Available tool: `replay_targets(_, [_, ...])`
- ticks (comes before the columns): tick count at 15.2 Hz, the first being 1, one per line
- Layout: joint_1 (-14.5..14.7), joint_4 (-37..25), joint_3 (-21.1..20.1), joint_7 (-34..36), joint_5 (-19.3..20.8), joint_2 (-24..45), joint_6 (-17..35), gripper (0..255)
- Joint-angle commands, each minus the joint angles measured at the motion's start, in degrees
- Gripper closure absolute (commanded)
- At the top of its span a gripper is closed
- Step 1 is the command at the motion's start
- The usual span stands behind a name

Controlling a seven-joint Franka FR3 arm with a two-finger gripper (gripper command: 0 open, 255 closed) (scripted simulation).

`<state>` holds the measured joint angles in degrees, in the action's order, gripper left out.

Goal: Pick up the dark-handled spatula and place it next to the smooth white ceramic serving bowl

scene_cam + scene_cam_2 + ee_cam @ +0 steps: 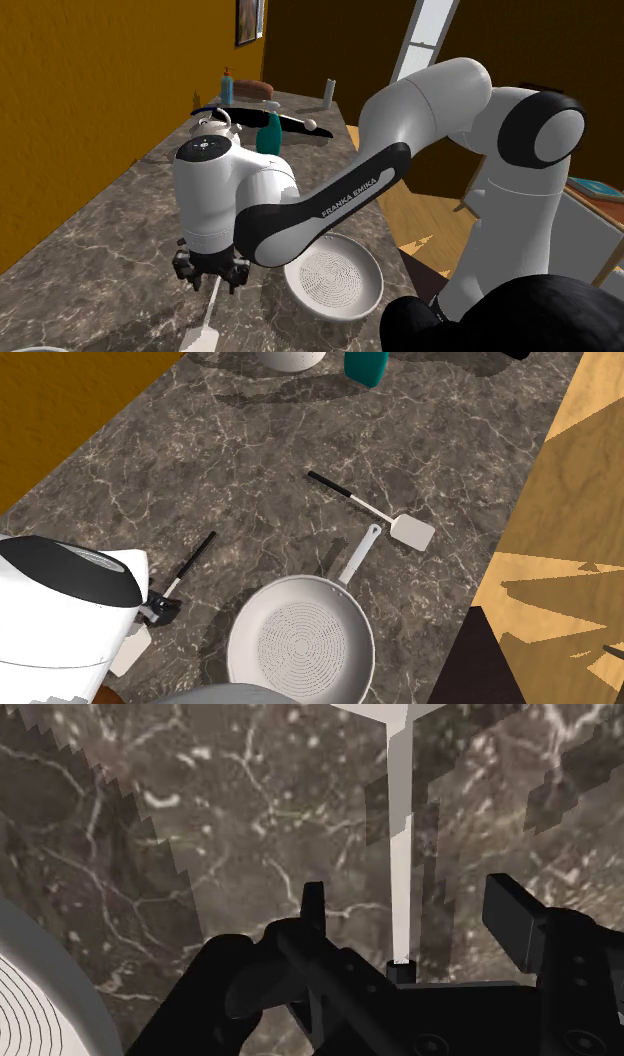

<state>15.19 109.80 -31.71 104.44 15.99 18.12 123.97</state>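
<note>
Nearest the stand, the spatula (400,854) lies flat on the marble surface (250,442). Its thin pale shaft runs between the jaws of the gripper (410,919), which stand released and touch nothing. Closing on that slim shaft instead of the dark handle could let it pivot or slip. The perforated pan (300,642) crowds just beside it, and the white bowl (290,358) waits at the near end.

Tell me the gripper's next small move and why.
Probably close the fingers. The gripper stands open low over the marble counter, with the pale shaft of the spatula running between its fingers and touching neither, so closing should clasp it. Whether it is low enough is hard to tell.
</note>
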Motion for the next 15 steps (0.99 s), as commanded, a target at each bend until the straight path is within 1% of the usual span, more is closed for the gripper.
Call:
replay_targets(1, [0.00,0.00,0.00,0.00,0.00,0.00,0.00,0])
replay_targets(4, [0.00,0.00,0.00,0.00,0.00,0.00,0.00,0])
replay_targets(8, [-0.50,-3.31,-1.13,-1.74,-2.70,-3.38,-6.07,0])
replay_targets(15, [-0.50,-3.31,-1.12,-1.74,-2.70,-3.39,-6.07,0])
